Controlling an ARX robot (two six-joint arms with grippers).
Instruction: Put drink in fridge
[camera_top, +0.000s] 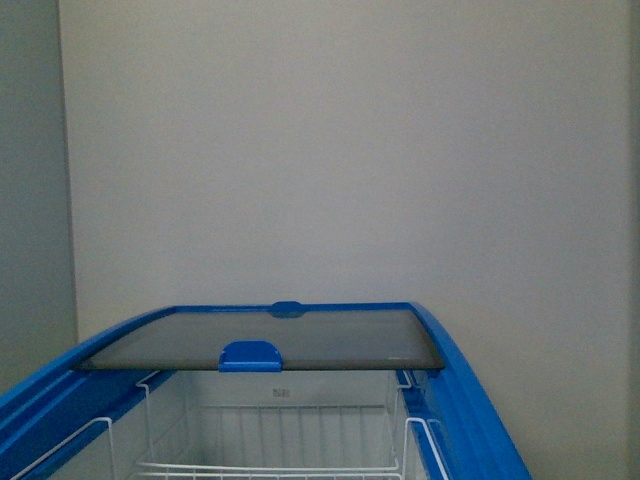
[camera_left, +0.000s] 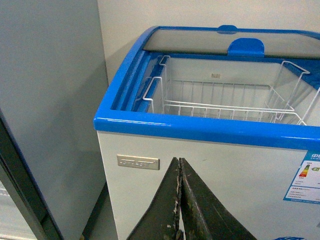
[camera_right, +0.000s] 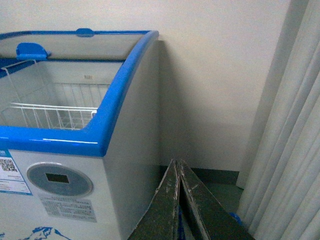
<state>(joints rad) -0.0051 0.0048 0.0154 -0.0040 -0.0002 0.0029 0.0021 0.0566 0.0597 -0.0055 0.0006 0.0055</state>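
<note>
**Fridge open ahead, both grippers empty**

You face the fridge (camera_top: 470, 400) at lower centre; its glass lid (camera_top: 270, 338) is slid back, baring a white wire basket (camera_top: 270, 465). A grey cabinet (camera_left: 50, 100) stands left, a curtain (camera_right: 290, 150) right. Left gripper (camera_left: 180, 200) and right gripper (camera_right: 178, 200) fingers are pressed together, holding nothing. No drink shows.

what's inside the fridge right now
Inside the fridge, white wire baskets hang in the open front half, and no drink shows in them. The glass lid is slid to the back, and what lies beneath it, and the floor under the baskets, cannot be made out.
</note>
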